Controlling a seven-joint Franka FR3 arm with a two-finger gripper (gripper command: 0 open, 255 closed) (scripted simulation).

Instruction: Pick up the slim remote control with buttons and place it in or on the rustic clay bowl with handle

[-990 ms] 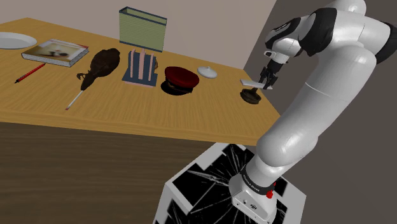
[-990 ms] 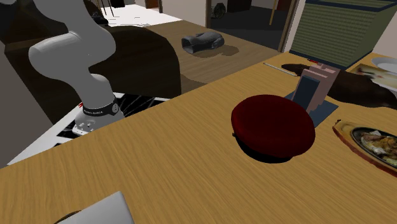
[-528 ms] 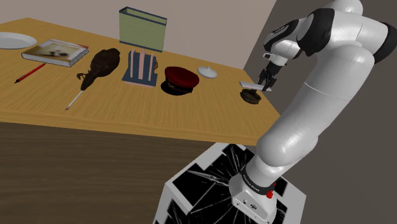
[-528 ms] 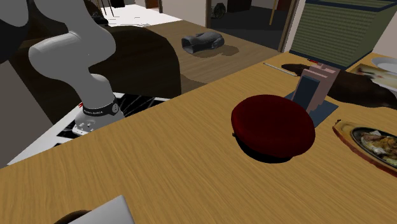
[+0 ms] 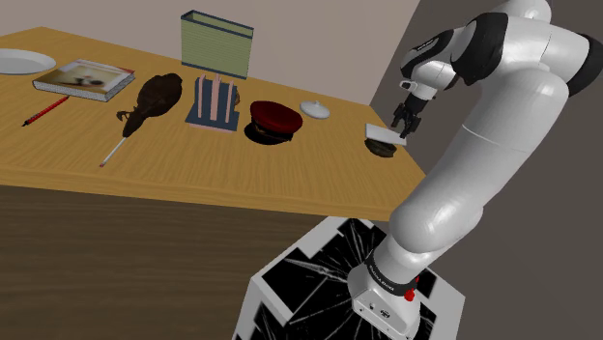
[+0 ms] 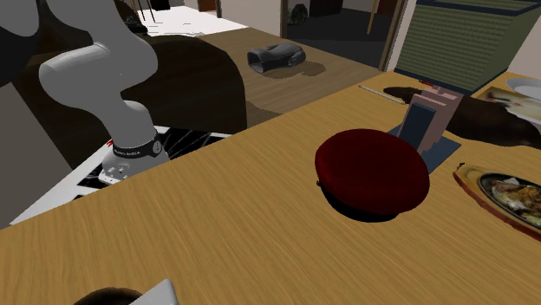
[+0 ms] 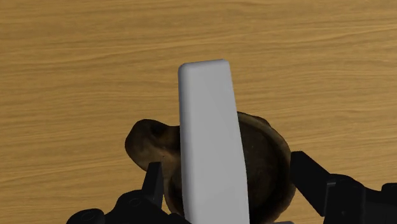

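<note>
On the wooden table [image 5: 193,164] sits one dark red cap [image 5: 273,120], then one small white dish [image 5: 315,109], then one brown bowl [image 7: 270,159] near the corner. The one white remote [image 7: 210,146] lies across the bowl, right under the gripper [image 5: 399,122]. Its two fingers [image 7: 312,181] stand wide apart and hold nothing. A second ago the remote hung higher, at the gripper's tips. Now it rests on the bowl.
</note>
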